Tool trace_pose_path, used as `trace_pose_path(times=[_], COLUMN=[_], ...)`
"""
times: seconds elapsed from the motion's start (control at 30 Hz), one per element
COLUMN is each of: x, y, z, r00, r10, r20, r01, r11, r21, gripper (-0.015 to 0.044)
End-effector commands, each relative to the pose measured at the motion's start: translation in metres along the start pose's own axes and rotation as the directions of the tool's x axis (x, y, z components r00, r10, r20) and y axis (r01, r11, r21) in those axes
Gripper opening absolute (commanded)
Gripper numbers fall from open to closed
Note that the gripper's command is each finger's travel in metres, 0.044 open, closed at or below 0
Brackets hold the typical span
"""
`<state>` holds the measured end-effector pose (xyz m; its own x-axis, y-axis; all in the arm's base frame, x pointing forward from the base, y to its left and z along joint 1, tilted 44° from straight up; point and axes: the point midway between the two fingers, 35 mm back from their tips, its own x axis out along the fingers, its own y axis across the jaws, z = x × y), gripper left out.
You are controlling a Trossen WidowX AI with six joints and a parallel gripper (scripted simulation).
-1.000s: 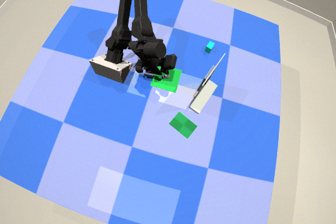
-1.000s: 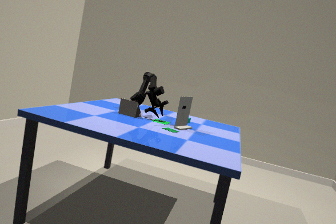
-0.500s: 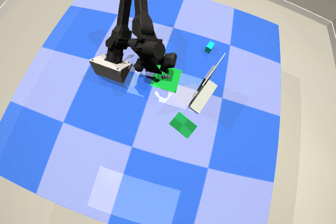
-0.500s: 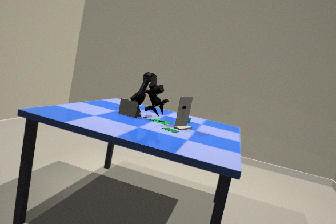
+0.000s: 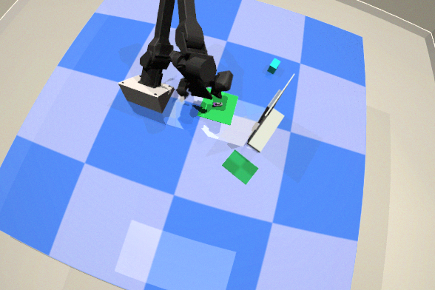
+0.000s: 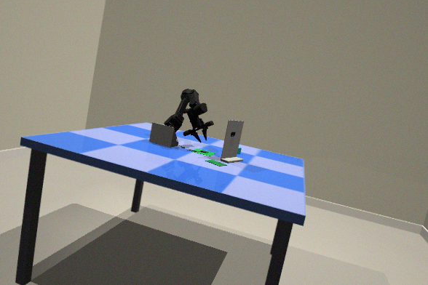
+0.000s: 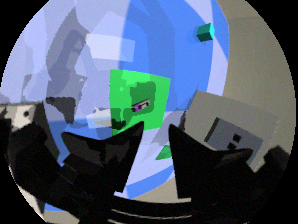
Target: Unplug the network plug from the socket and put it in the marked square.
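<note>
— What is the gripper [image 7: 152,137] doing?
— Its fingers stand partly apart with nothing between them, above the table [image 6: 109,147].
— And the plug [image 5: 217,103]?
— Lying inside the bright green marked square [image 5: 226,114], out of the socket [image 6: 232,133] on the upright panel [image 6: 231,142]. Too small to tell its heading.
— Any writing?
— None readable.

The claw [image 5: 201,97] hangs above the worktop [image 5: 111,170] with its fingers apart, holding nothing and touching nothing, open air beneath it. At its 3 o'clock in the top view the upright panel [image 5: 271,109] blocks passage, and the arm's base [image 5: 145,94] blocks 9 o'clock. Toward 6 o'clock only a flat dark green patch [image 5: 240,166] lies.
</note>
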<state>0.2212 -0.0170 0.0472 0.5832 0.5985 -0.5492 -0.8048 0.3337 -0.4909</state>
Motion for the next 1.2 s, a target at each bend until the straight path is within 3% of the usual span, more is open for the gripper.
trace_pose_path(times=[0.0, 1.17], x=[-0.004, -0.040], y=[-0.004, -0.025], z=[0.000, 0.002], r00=[1.000, 1.000], r10=[-0.005, -0.008], r20=[0.003, 0.008], r01=[0.005, 0.008], r11=[1.000, 1.000], r21=[-0.008, -0.006], gripper=[0.0156, 0.0156])
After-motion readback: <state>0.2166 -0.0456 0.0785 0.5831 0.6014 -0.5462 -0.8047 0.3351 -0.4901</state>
